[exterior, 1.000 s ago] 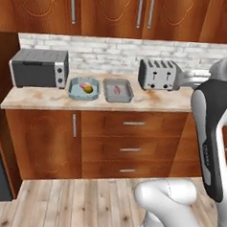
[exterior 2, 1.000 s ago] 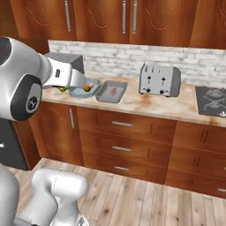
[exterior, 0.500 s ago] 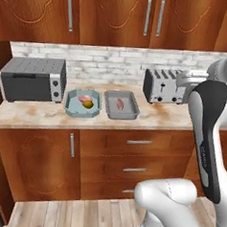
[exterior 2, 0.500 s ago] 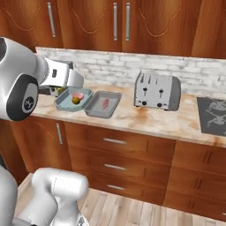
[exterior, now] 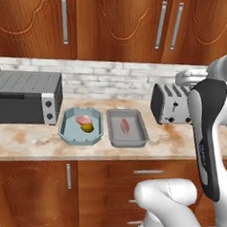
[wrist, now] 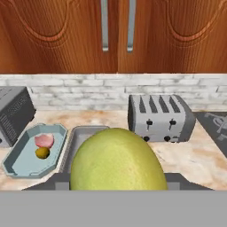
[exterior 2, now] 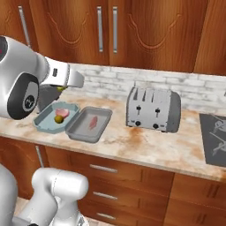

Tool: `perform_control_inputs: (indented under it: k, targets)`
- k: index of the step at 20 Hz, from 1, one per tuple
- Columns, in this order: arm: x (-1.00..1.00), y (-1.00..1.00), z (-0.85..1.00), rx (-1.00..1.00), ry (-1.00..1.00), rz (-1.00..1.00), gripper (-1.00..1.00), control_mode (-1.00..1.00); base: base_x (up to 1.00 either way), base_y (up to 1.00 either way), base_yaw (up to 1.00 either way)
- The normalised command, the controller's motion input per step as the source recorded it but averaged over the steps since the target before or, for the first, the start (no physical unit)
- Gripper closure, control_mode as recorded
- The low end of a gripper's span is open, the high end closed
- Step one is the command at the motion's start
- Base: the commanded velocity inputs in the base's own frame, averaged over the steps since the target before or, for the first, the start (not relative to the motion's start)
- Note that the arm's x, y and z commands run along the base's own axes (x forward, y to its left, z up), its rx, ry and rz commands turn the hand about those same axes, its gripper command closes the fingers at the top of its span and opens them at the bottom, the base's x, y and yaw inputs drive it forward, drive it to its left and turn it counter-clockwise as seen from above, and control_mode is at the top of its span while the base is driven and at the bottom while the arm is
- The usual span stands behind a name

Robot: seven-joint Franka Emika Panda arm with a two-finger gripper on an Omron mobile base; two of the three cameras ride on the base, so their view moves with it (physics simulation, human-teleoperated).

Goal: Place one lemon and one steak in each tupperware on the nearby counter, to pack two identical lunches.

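Beige mottled counter (exterior: 32, 141) runs across mid-frame above brown cabinet doors. At the hand view's bottom, the gripper (wrist: 116, 184) clamps a yellow-green lemon (wrist: 116, 160). Beyond sit two tupperware trays: blue one (exterior: 82, 126) holding steak and lemon, grey one (exterior: 127, 128) holding steak (exterior: 125, 125). Toaster (exterior: 172, 103) right, toaster oven (exterior: 24, 96) left, brick backsplash (exterior: 113, 81) behind.

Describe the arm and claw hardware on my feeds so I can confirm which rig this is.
A glossy white arm with rounded shells and dark grey to black joint sections. In the right base view a dark round joint cap carries a small white circular logo, and the boxy white forearm link has a small dark marking near its end. No loose cables or sleeves show. The claw's fingers are too hidden to describe.
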Motion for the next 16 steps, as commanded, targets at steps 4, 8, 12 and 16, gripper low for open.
perform_control_inputs:
  k: [4, 8, 12, 16]
  targets:
    - [0.0, 0.0, 0.0, 0.0, 0.0, 0.0, 1.0, 1.0, 0.65, 0.06, 0.0]
    - [0.0, 0.0, 0.0, 0.0, 0.0, 0.0, 1.0, 1.0, 0.32, 0.03, 0.0]
    - [-0.29, 0.02, -0.44, 0.0, 0.0, 0.0, 1.0, -1.0, -0.02, 0.0, 0.0]
    - [-0.37, 0.13, -0.7, -0.01, -0.01, 0.0, 1.0, -1.0, 0.0, 0.0, 0.0]
